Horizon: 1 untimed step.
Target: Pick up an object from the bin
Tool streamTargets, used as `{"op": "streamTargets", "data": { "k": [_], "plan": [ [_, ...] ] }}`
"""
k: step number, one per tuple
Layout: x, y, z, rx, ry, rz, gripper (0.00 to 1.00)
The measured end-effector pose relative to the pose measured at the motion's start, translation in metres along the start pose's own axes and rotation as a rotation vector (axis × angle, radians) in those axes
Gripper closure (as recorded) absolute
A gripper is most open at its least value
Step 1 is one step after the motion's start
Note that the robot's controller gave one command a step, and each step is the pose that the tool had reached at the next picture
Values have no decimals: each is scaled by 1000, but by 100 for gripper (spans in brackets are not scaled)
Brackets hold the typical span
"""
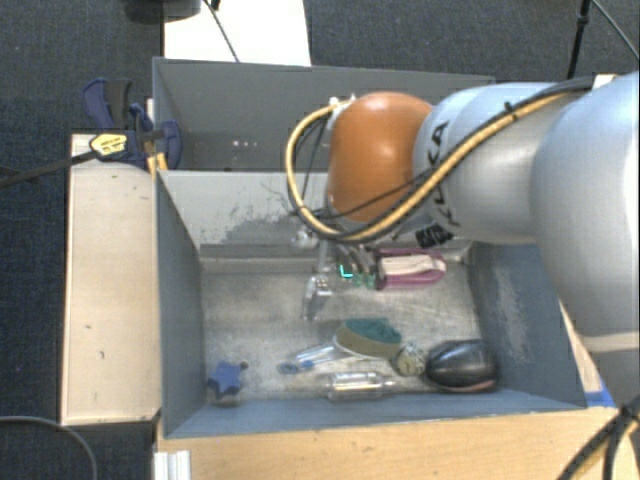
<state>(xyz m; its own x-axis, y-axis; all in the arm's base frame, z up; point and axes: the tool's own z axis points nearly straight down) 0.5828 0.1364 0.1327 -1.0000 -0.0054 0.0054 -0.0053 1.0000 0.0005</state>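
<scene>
Black letters "KUKA" (437,146) run along the silver arm (520,168), partly crossed by a yellow-black cable (470,138)

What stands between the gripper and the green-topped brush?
Nothing visible. The gripper hangs over bare bin floor; the green-topped brush lies just toward the view's lower right of it, open floor between. The black oval thing lies beyond the brush.

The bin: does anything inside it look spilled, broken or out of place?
Nothing stands out. A black computer mouse, a green-topped oval brush and a clear plastic piece lie loose along the near wall, and a small blue thing lies apart in the left corner. No spill or damage is visible.
</scene>
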Motion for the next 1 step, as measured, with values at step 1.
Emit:
{"op": "streamTargets", "data": {
  "k": [1],
  "plan": [
    [85, -42, 5, 1, -2, -174, 0]
  ]
}}
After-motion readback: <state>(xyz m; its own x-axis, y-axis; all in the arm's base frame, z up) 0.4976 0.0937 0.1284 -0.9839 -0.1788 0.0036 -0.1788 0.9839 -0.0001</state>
